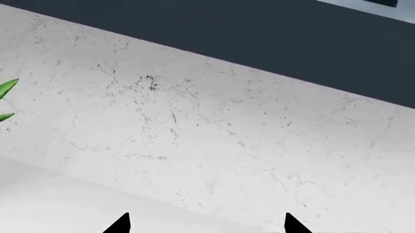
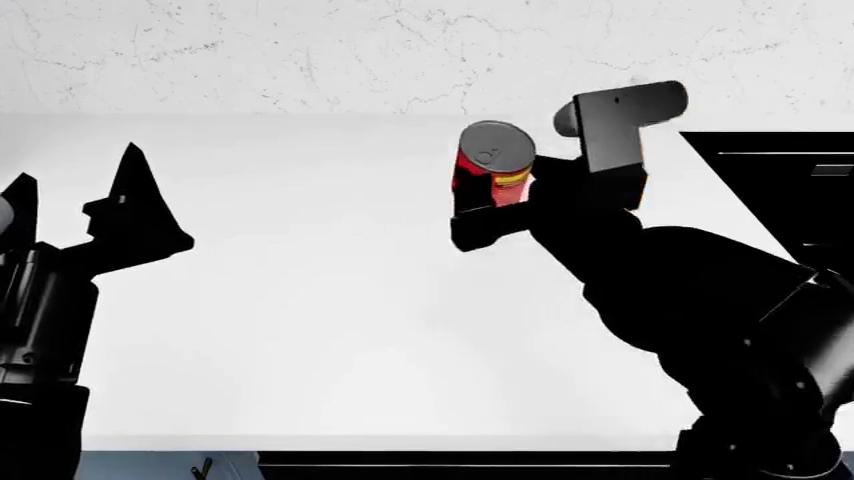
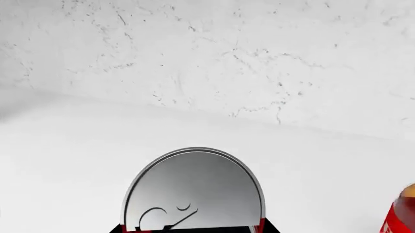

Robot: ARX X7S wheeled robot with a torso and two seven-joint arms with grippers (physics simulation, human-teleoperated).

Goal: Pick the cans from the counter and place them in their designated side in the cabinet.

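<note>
My right gripper [image 2: 491, 208] is shut on a can [image 2: 497, 158] with a red label, a yellow stripe and a grey-silver top, and holds it above the white counter [image 2: 334, 320]. In the right wrist view the can's round grey top [image 3: 194, 191] fills the space between the black fingers at the frame edge. My left gripper [image 2: 74, 175] is open and empty over the counter's left part. Its two black fingertips [image 1: 120, 225] stand wide apart in the left wrist view. A second can is not clearly in view.
A black sink [image 2: 787, 165] is set into the counter at the right. A marbled white wall [image 2: 334, 50] rises behind the counter. A red-labelled object with a brownish top [image 3: 403, 213] shows at the right wrist view's edge. Green leaves [image 1: 7, 92] and a dark band [image 1: 259, 34] show in the left wrist view.
</note>
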